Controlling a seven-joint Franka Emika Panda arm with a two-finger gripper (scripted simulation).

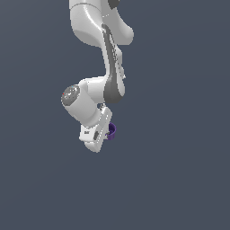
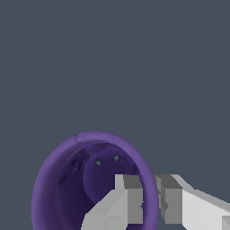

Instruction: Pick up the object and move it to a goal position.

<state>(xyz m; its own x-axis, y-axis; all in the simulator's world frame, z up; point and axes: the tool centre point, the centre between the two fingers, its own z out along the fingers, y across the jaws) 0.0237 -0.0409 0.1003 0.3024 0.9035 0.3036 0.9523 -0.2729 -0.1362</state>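
One white arm (image 1: pixel 101 49) hung down from above in the exterior view, its wrist bent so that the white gripper (image 1: pixel 108 134) pointed off toward that view's right and slightly downward. Against the gripper's far side sat the small dark purple cup (image 1: pixel 112 130), only a sliver of it showing past the white housing. Everything around the cup was a flat grey-blue field; no surface could be made out touching it, so whether it was lifted clear of anything could not be told from that view.

In the wrist view the cup (image 2: pixel 58 179) filled the lower part of the picture, its open mouth turned toward the camera so that the hollow, darker inside was visible. The fingers (image 2: pixel 128 197) were clenched on the cup's rim: one pale finger lay inside the mouth against the inner wall, the other sat just outside the wall, with the purple rim pinched between them. The cup's wall on the side away from the fingers was free of any contact.
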